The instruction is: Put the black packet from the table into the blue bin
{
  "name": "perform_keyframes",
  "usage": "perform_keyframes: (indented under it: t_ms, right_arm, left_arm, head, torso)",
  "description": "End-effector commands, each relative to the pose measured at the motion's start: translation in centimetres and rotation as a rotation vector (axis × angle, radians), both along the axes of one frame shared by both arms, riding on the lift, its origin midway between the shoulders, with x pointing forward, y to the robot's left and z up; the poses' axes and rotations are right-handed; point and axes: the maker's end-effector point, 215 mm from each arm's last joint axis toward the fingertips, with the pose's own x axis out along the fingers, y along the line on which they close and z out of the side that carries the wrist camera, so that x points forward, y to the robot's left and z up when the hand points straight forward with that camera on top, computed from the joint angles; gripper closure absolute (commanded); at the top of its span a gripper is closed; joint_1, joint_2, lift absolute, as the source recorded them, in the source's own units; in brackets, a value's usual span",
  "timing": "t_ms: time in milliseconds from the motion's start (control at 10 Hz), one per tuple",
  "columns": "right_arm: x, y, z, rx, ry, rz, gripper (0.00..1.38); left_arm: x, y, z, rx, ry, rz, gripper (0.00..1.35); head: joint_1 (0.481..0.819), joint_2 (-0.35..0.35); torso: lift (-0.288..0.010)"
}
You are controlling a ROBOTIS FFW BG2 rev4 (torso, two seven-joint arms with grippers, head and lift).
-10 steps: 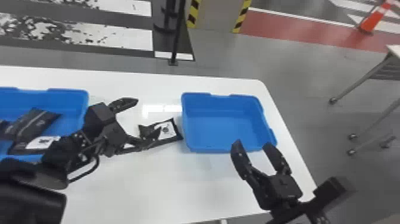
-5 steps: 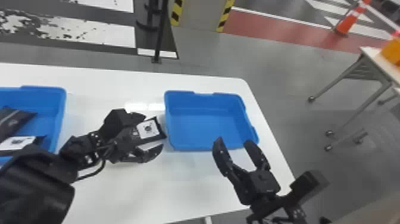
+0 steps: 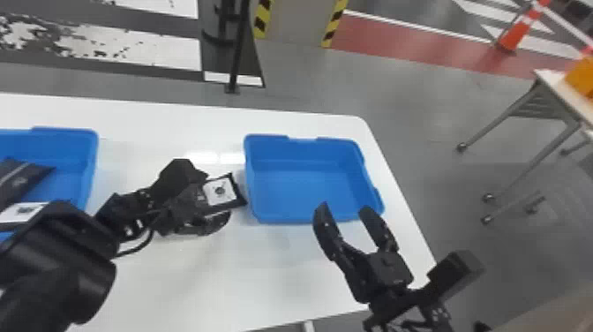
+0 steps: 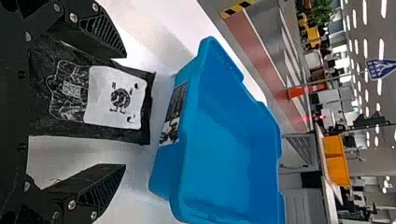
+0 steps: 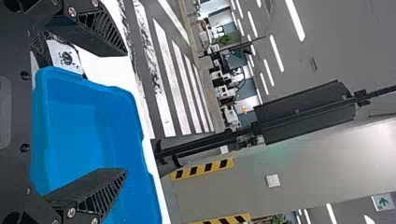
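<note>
At the left edge of the head view, a blue bin [image 3: 90, 170] stands on the white table [image 3: 176, 276] and holds dark packets, one plain-topped [image 3: 24, 179] and another with a white label [image 3: 22, 213].

The left arm comes in from the lower left corner, its black forearm [image 3: 61, 265] crossing in front of that bin. Its gripper, the left gripper [image 3: 217, 195], is low over the table at left of centre, jaws spread. The black packet [image 3: 219, 190], printed with a white panel, lies at that gripper, just left of the right-hand blue bin. In the left wrist view it lies flat between the spread fingers [image 4: 100, 186], one of which partly covers its edge; it is not pinched.

The right-hand blue bin [image 3: 304, 154], at the middle of the head view, is empty inside. A slim gap of tabletop separates it from the packet.

Farther right and lower, the right gripper [image 3: 345, 207] is at the bin's near edge, its two fingers wide apart with nothing between them.

Behind, a black stand [image 3: 234, 53] rises at the top, left of two yellow-and-black striped edges [image 3: 262, 20]. An orange cone [image 3: 517, 36] is at the upper right, with a second table [image 3: 545, 79] at the right edge.
</note>
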Motion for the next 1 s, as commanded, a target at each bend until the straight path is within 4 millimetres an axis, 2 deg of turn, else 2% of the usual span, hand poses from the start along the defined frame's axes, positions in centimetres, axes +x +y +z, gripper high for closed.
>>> perform_keyframes:
  t_ms: [0, 100, 200, 400, 500, 600, 700, 800, 900]
  right_arm:
    - [-0.1, 0.0, 0.0, 0.004, 0.001, -0.001, 0.13]
    - [0.0, 0.0, 0.1, 0.004, -0.001, -0.001, 0.13]
    - [0.0, 0.0, 0.1, 0.004, -0.001, -0.001, 0.13]
    - [0.1, 0.2, 0.0, 0.007, -0.001, 0.001, 0.13]
    - [0.1, 0.2, 0.0, 0.009, -0.002, 0.001, 0.13]
    - [0.0, 0.1, -0.1, 0.008, -0.001, 0.0, 0.13]
    - [0.0, 0.1, 0.1, 0.01, -0.004, -0.001, 0.13]
    - [-0.1, 0.1, 0.0, 0.01, -0.002, 0.0, 0.13]
    - [-0.1, 0.0, 0.2, 0.007, -0.004, -0.003, 0.13]
  left_arm:
    - [0.1, 0.6, -0.8, 0.012, 0.033, 0.022, 0.39]
    - [-0.1, 0.9, -1.4, 0.022, 0.057, 0.034, 0.65]
    - [-0.3, 0.9, -1.6, 0.015, 0.075, 0.038, 0.81]
    - [-0.4, 0.7, -1.4, 0.0, 0.086, 0.028, 0.82]
    - [-0.3, -0.2, -0.2, -0.01, 0.028, -0.004, 1.34]
    - [-0.1, -0.5, 0.6, -0.02, -0.004, -0.017, 1.24]
    - [0.6, -0.3, 1.6, -0.035, -0.029, -0.014, 1.21]
    - [1.3, 0.2, 3.6, -0.075, -0.042, -0.003, 1.21]
    - [1.1, 1.1, 6.2, -0.1, -0.045, 0.013, 1.21]
  head:
    - [0.695, -0.35]
    - [0.695, -0.35]
    - [0.695, -0.35]
    - [0.695, -0.349]
    - [0.695, -0.349]
    - [0.695, -0.35]
    - [0.695, -0.35]
    - [0.695, -0.35]
    - [0.695, -0.35]
  torso:
    - [-0.11]
    - [-0.11]
    - [-0.11]
    - [-0.11]
    - [-0.11]
    - [-0.11]
    - [-0.11]
    - [-0.11]
    - [-0.11]
